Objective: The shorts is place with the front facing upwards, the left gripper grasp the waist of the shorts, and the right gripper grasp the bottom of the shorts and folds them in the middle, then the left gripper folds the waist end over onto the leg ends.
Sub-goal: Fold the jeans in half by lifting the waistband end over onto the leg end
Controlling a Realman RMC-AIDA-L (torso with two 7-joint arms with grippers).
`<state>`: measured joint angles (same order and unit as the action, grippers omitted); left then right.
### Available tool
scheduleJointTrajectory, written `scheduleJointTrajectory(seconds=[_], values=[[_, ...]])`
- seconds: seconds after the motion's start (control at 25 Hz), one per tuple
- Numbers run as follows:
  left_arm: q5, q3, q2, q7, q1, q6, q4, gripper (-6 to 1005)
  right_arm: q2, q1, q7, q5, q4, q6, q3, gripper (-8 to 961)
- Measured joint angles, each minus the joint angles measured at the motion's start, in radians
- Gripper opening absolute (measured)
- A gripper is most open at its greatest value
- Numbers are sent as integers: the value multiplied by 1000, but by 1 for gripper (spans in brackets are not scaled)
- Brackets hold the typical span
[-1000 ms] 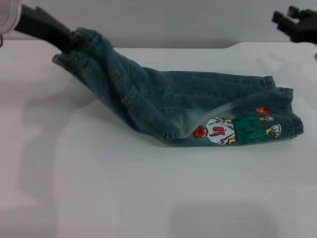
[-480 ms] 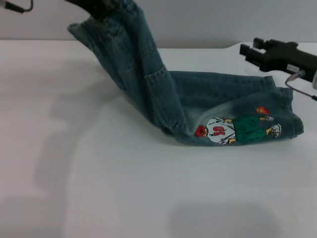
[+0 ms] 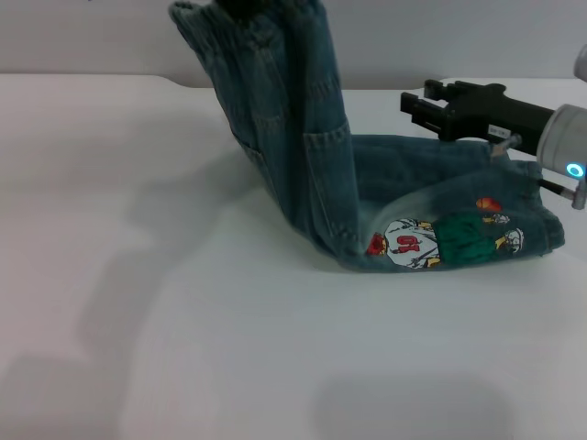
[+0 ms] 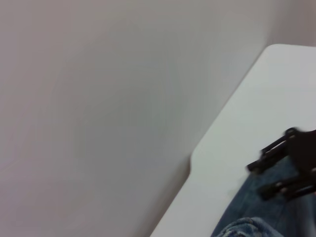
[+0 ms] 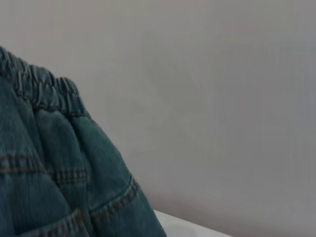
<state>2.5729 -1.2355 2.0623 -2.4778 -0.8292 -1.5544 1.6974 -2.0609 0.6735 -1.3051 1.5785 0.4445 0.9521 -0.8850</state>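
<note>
head view: the shorts [image 3: 367,202] lie on the white table [image 3: 183,348], already doubled lengthwise, with the leg ends [image 3: 523,229] flat at about 3 o'clock of the picture and the cartoon print [image 3: 440,240] facing up. the waist of the shorts [image 3: 248,18] is hoisted toward 12 o'clock, running out past the upper edge, so the denim stands as a steep sheet from the fold at centre. the left gripper itself is out of sight above the edge; whether it is clenched cannot be told here, though the hanging cloth suggests something carries it. the right gripper [image 3: 415,103] hovers at about 2 o'clock, above the far edge of the flat legs, holding nothing; its fingers look parted, with a gap between them.

left wrist view: mostly wall, with the table's edge, a strip of denim and the right gripper [image 4: 266,168] at about 4 o'clock, above the cloth.

right wrist view: the gathered elastic band [image 5: 44,91] and pocket seams fill 8 o'clock, lifted against the wall.

risks, as i judge them: the lifted waist could slip free and drop short of the hems, or come down skewed and twist the fold. the right gripper sits close to the landing zone, so the waist may drape onto it.
</note>
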Motion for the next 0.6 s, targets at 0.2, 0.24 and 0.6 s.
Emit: scheduleJointTrajectory(seconds=[0.2, 0.24, 0.6], values=[[-24, -37, 3, -8, -9, -3, 25, 51, -1, 36, -38, 0, -27, -1, -43, 443], [-24, -40, 3, -10, -12, -3, 29, 51, -1, 40, -53, 0, -28, -1, -67, 443], [-20, -46, 4, -14, -32, 8, 36, 52, -1, 47, -235, 134, 4, -14, -177, 443]])
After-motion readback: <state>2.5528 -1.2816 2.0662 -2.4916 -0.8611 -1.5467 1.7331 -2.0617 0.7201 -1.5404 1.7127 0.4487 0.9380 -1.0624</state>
